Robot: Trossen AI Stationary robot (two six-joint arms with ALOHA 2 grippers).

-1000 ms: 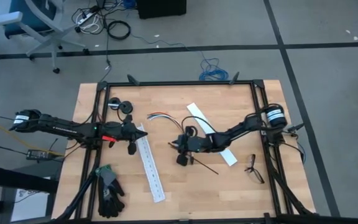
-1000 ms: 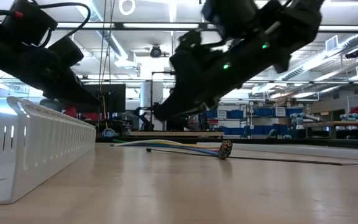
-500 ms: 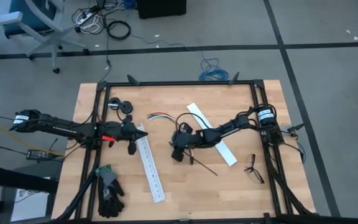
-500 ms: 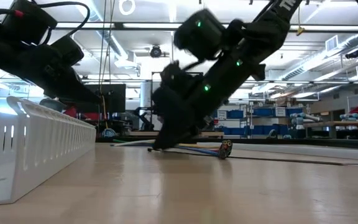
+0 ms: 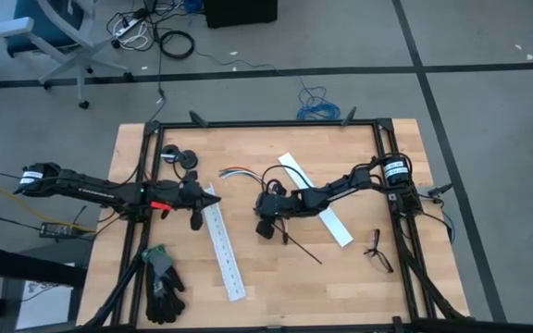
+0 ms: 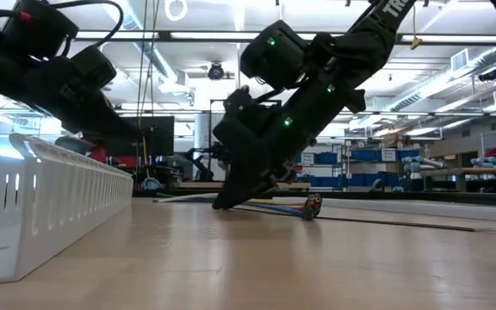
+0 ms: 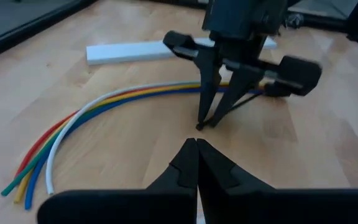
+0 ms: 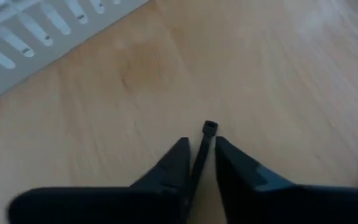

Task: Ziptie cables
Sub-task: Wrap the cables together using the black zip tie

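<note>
Wooden tabletop, early days: right gripper [image 8: 197, 163] is down mid-table with its fingers astride the ziptie [image 8: 204, 141] near its head. Cables [image 7: 92, 118] lie loose just beside it, nothing looped yet. Left gripper [image 7: 197, 163] hangs nearby, fingers together.

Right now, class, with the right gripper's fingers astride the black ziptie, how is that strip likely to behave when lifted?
The ziptie is very thin, so it is probably light. In the high view it lies straight on the table, so it probably has some spring yet may droop. The right gripper straddles it near the head, so the long tail may sag or swing.
</note>
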